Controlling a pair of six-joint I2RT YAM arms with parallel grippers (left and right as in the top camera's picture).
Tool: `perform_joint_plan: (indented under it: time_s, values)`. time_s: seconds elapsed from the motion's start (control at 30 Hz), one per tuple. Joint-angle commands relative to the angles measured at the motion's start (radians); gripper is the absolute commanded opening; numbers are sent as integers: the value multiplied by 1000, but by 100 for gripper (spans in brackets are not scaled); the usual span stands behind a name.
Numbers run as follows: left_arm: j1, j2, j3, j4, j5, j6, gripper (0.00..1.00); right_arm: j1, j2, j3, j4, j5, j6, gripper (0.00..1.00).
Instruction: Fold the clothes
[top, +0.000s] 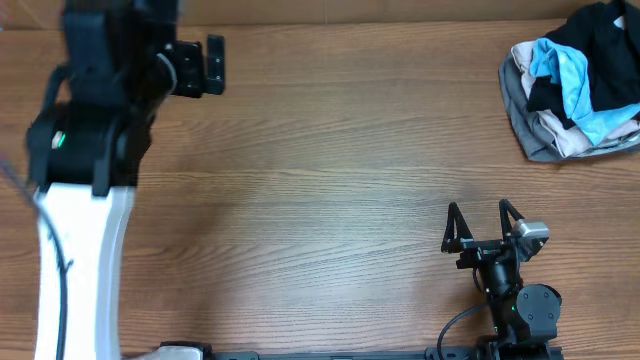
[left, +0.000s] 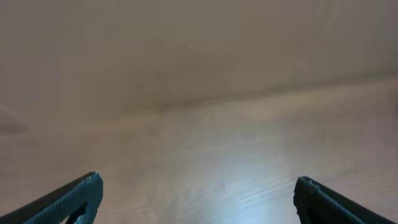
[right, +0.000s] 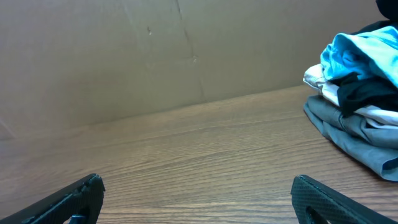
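Well apart: bundled garments (top: 575, 90) at table (top: 320, 180) corner; left fingers (left: 74, 199), right fingers (right: 74, 198) spread.

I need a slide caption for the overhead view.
Left gripper and right gripper open, empty; black garment heaped with other clothes at table corner.
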Motion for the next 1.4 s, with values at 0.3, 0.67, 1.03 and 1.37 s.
perform_joint_plan:
  time_s: [0.3,0.67,1.03,1.37]
  values:
    - [27,-482,-809,806,161,24,100,-3,-12,-10,3,10,-2,100]
    - [27,-885,-1347,966,164,35,100,-3,-12,-10,3,10,-2,100]
    - [26,-1225,-1724,1097,169,31,100,-3,-12,-10,3,10,-2,100]
    - [57,-1433,-1834,958,187,31,100,-3,-12,-10,3,10,-2,100]
